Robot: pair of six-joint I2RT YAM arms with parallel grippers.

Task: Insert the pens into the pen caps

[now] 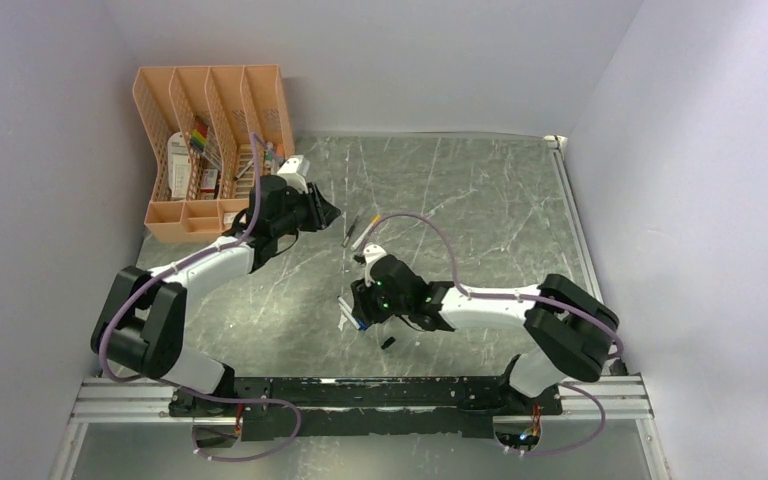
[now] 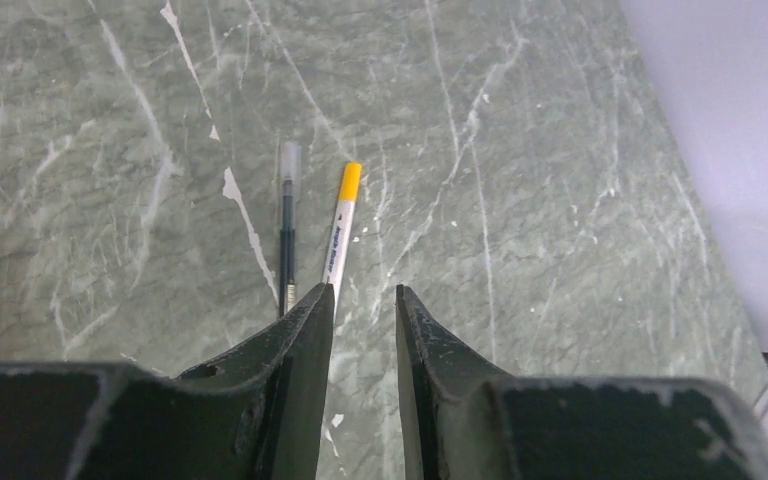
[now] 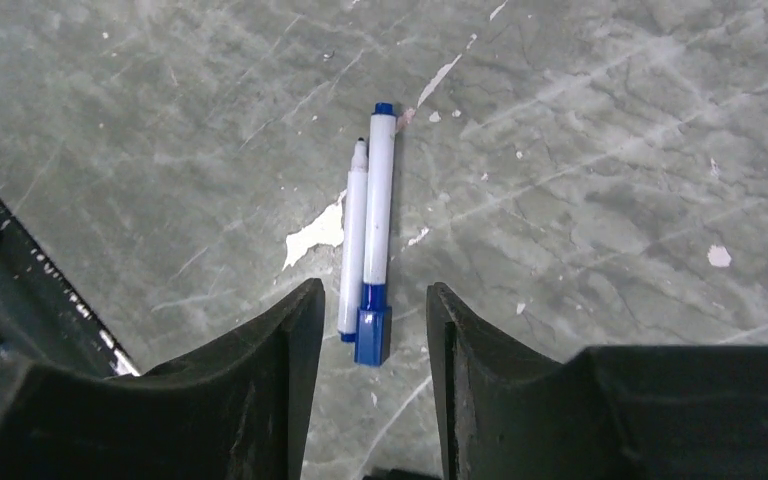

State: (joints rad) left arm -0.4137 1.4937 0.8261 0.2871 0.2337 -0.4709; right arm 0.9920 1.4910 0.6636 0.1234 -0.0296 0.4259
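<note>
Right wrist view: right gripper (image 3: 373, 295) jaws moderately apart, gripping nothing; blue-capped pen (image 3: 379, 200) and shorter white pen (image 3: 353, 240) lie side by side at frame centre, near ends between the fingers; left gripper (image 2: 363, 292) narrow, empty; dark pen (image 2: 287, 235) and yellow-capped pen (image 2: 339, 235) lie just ahead, centre-left.

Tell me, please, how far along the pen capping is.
Looks done: the yellow-capped white pen and the blue-capped white pen. In hand: nothing; the left gripper is open, the right gripper open astride the latter and an uncapped white pen. To do: that pen, likely for the loose black cap.
</note>
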